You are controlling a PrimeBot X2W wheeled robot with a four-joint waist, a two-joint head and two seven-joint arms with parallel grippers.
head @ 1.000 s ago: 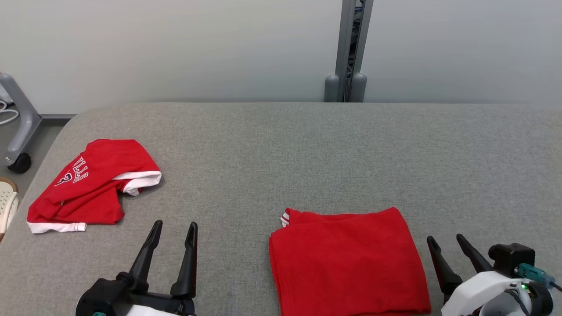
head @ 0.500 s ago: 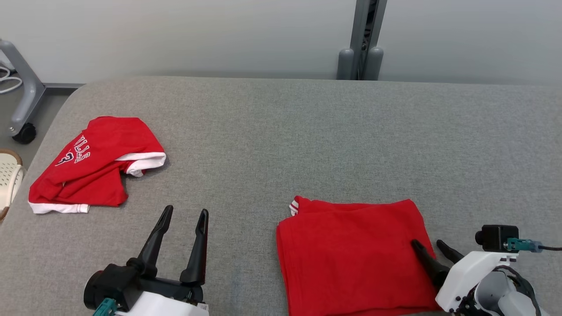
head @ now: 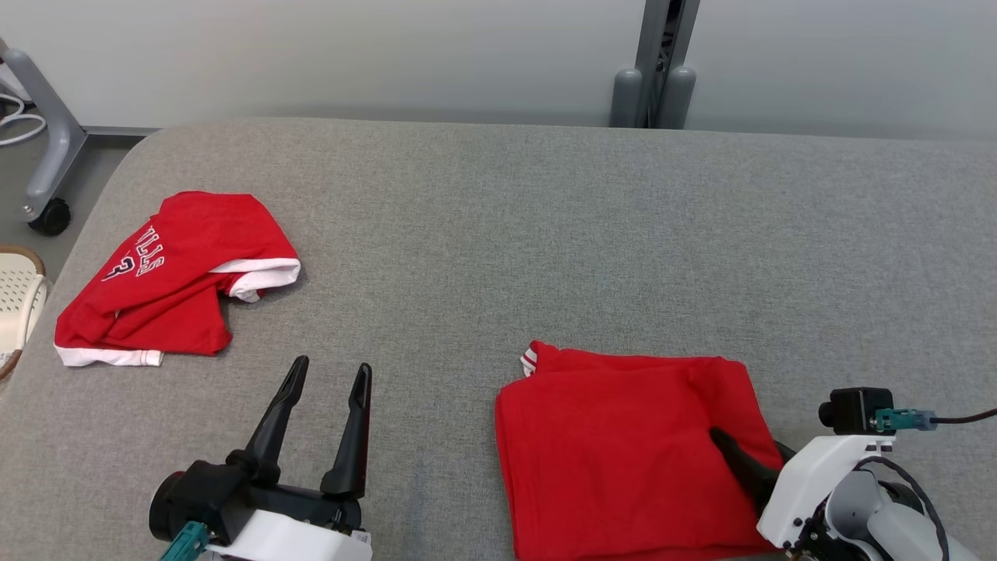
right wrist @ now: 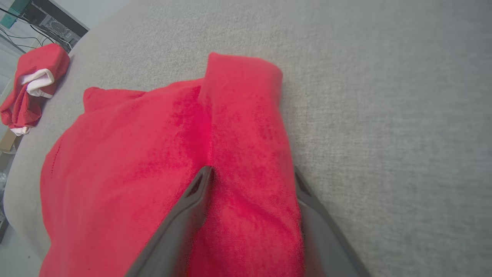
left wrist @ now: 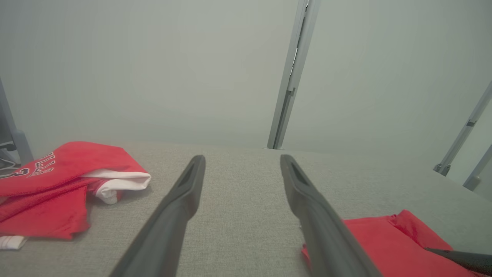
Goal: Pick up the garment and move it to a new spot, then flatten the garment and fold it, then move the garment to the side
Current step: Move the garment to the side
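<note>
On the grey woven desk (head: 498, 234), the head view has the folded red garment (head: 623, 452) at near right, the right claw (head: 748, 444) at its right edge with one dark finger on the cloth. A crumpled red jersey (head: 163, 280) with white trim lies far left. The left wrist view shows the left claw (left wrist: 242, 161) spread and empty over bare desk, the garment well to its right. The right wrist view shows the other claw's fingers wide astride a raised ridge of soft knit, not pinched shut.
</note>
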